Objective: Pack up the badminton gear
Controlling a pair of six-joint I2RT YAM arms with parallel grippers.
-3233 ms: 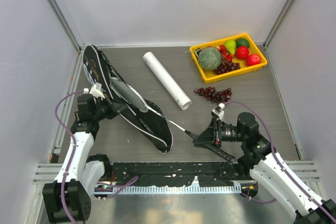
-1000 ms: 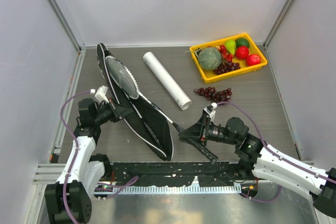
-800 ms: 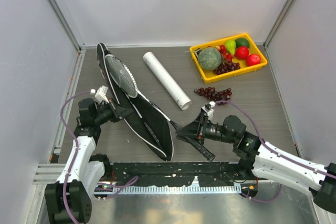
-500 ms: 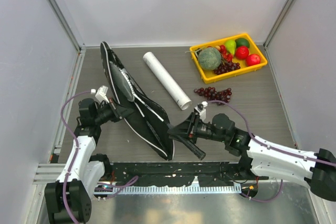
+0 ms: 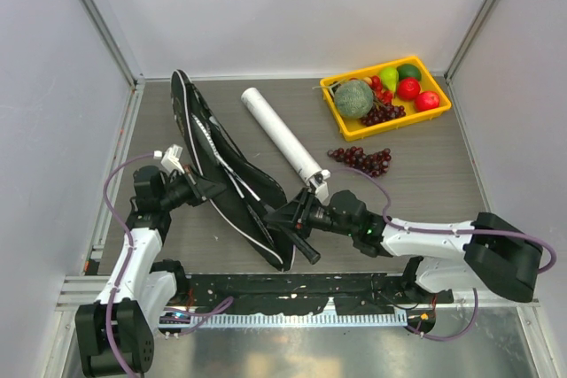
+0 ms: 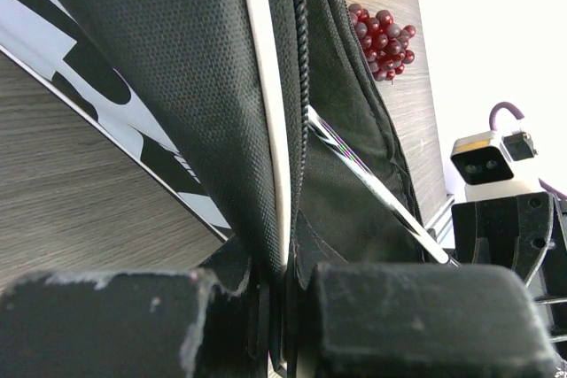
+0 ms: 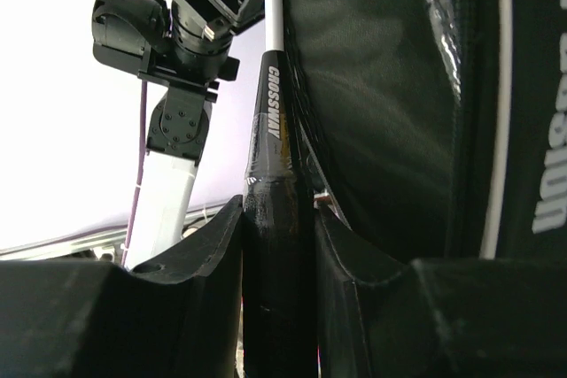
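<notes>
The black racket bag (image 5: 251, 214) lies slantwise on the left of the table, its upper flap raised. My left gripper (image 5: 200, 189) is shut on the bag's piped edge (image 6: 276, 174); in the left wrist view the gripper (image 6: 283, 307) pinches that edge. My right gripper (image 5: 293, 219) is shut on a racket's black handle (image 7: 276, 219) at the bag's mouth; the handle's end (image 5: 310, 254) sticks out behind it. The thin shaft (image 5: 237, 179) runs into the bag, and it shows in the left wrist view as the shaft (image 6: 372, 190). The racket's head is partly hidden inside. A long white tube (image 5: 282, 133) lies beside the bag.
A loose bunch of dark red grapes (image 5: 360, 159) lies right of the tube. A yellow tray (image 5: 335, 105) of fruit stands at the back right. Grey walls close in the table on three sides, and the arms' base rail (image 5: 292, 294) runs along the near edge.
My right arm has stretched left, pushing the racket deeper so that its head has gone inside the bag. The left gripper has kept its hold on the bag's edge.
</notes>
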